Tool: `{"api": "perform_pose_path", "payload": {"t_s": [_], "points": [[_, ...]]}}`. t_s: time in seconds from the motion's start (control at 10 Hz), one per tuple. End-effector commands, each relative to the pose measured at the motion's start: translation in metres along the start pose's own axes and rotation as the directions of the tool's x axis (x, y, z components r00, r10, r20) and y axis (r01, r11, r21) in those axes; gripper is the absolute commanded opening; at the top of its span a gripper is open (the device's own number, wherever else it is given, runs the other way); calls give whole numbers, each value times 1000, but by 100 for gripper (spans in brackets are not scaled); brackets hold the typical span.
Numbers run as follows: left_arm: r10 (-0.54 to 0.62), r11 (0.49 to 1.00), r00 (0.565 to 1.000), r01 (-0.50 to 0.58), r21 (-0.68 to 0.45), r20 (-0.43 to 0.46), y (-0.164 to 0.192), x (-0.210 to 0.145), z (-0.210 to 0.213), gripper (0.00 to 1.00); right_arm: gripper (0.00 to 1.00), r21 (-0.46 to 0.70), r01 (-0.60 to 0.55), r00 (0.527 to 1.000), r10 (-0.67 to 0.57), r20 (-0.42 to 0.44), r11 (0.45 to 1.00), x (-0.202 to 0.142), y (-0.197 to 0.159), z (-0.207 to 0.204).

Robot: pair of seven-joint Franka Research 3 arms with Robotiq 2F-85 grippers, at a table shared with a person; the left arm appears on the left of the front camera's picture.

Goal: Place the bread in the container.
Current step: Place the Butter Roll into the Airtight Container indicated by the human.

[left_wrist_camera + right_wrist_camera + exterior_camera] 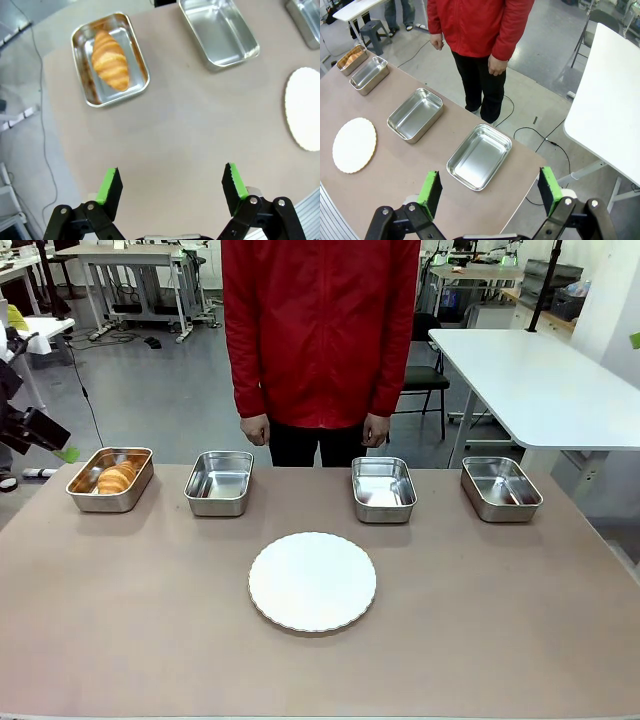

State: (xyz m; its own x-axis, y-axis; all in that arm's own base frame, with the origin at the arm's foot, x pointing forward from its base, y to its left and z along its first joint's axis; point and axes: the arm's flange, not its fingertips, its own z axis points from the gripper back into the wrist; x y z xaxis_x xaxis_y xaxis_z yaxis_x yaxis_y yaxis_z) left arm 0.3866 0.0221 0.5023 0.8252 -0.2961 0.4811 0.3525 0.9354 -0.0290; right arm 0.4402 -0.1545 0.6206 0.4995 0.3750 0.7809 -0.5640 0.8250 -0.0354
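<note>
Bread (110, 59) lies already in the pan (83, 87) at the far-left end of the row, flat on the bottom and along the long side of it, within the rim. From this we judge that the placing itself is done, and the step in hand is only to keep away and leave it so.

We see our left gripper (171, 187) high above bare table, near to that pan, with its jaws wide apart and nothing between the green pads (108, 184). Our right gripper (490, 191) hangs over the other end of the table, beside the last pan (479, 156) in the row, also spread wide and empty. The three other pans hold nothing, and the white plate (312, 581) in the middle is bare.

To finish well, we think each arm should go up and back on its own side, not across the row, so no finger touches a rim and shifts a pan. The person (320, 330) stands at the far edge with hands down, apart from the table, so we see nothing in the way.
</note>
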Motion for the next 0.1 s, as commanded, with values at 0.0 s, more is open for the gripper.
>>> {"api": "perform_pose_path", "payload": {"t_s": [0.0], "points": [[24,1000,1000,-23,-17,21,0,2,4,100,100,-1,-2,1000,2,1,1000,0,1,0]]}}
